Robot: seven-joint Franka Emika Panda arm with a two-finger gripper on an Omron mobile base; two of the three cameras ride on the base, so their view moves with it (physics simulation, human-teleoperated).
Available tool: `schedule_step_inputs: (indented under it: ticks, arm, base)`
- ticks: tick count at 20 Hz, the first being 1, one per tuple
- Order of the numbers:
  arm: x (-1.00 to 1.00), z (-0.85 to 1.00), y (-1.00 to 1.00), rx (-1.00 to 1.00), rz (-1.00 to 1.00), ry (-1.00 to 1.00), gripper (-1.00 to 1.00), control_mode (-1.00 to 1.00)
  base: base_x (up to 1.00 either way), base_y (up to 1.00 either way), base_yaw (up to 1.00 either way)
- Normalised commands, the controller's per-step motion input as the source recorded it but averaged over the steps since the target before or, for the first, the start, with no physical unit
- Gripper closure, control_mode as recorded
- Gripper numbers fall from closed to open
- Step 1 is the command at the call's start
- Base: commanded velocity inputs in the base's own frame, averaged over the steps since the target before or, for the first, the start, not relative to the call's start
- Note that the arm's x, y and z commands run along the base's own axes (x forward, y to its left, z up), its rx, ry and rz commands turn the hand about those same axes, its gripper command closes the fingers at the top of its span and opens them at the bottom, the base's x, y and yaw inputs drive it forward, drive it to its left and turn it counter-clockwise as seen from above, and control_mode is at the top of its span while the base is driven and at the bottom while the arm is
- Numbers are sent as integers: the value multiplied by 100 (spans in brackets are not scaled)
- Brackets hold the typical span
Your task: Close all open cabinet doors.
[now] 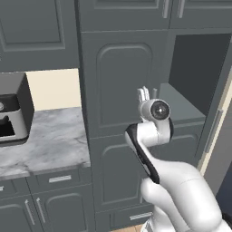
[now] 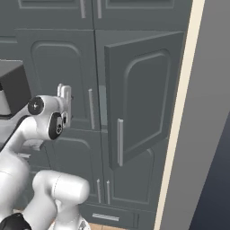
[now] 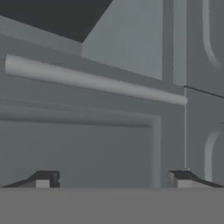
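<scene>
Standing ajar, cabinet door (image 2: 143, 101) beside wall; fingers (image 3: 113, 179) spread.

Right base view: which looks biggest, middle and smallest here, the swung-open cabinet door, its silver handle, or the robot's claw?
1. Open cabinet door, by far the largest.
2. Its silver handle.
3. Claw, though it looks close to the handle in length, and nearness to the camera may distort this.
</scene>
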Motion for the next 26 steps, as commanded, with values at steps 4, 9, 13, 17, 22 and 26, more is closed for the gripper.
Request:
schedule_step_inputs:
  ticks: [4, 9, 13, 17, 22, 26]
  arm:
    - [-50, 21, 0, 0, 0, 1, -100, -100]
    - [-47, 24, -2, 0, 0, 1, -100, -100]
    - [-53, 27, -10, 0, 0, 0, -100, -100]
    - [-56, 31, -15, 0, -2, 0, -100, -100]
    - [-53, 21, -13, 0, -31, 0, -100, -100]
    - [-49, 20, -14, 0, -46, 3, -100, -100]
  base:
    - [0, 0, 0]
    - [0, 0, 0]
    - [0, 0, 0]
    - [0, 0, 0]
    - [0, 0, 0]
    - [0, 0, 0]
